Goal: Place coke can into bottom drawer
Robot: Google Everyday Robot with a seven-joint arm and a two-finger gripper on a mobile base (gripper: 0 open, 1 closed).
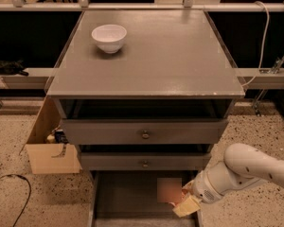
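Observation:
The coke can (169, 190) shows as a small red-orange shape low over the right part of the bottom drawer (125, 195), which is pulled open below the cabinet. My gripper (182, 200) comes in from the right on a white arm and is shut on the can's right side, with a yellowish fingertip (187, 205) below it. The can's lower edge is close to the drawer's dark-grey floor; I cannot tell whether it touches.
The grey cabinet (146, 56) has a white bowl (109, 37) on its top, back left. Two closed drawers with round knobs (145, 135) sit above the open one. A cardboard box (49, 150) stands left of the cabinet. A cable (12, 178) lies on the speckled floor.

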